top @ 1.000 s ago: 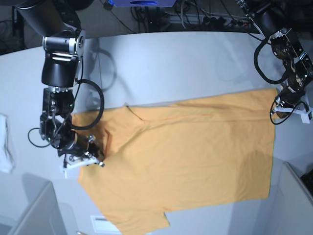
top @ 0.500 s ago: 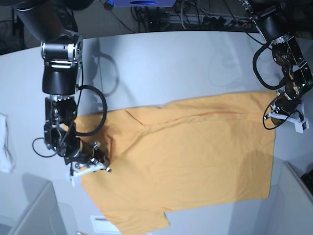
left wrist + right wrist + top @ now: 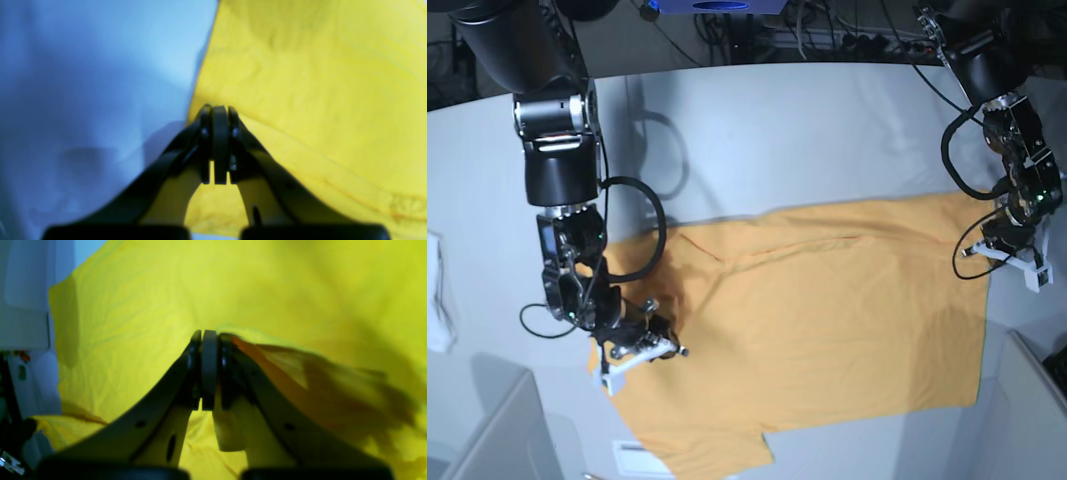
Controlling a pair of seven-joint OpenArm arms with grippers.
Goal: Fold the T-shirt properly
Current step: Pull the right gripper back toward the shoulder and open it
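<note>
Both pincers (left [image 3: 216, 111], right [image 3: 208, 335]) pinch T-shirt [image 3: 827, 320] edges.

The right arm's tool [image 3: 642, 350], clamped on the large light-orange cotton T-shirt [image 3: 827, 330], has slid toward the camera and inward, dragging that edge along; the left arm's tool [image 3: 1007, 250] has pulled its corner down and inward, baring more pale counter [image 3: 807, 140].

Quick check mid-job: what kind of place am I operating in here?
Most likely a robotics lab bench. A plain grey table holds the T-shirt, cables and power strips run along the back edge, and both hands, left and right, are shut on the shirt.
</note>
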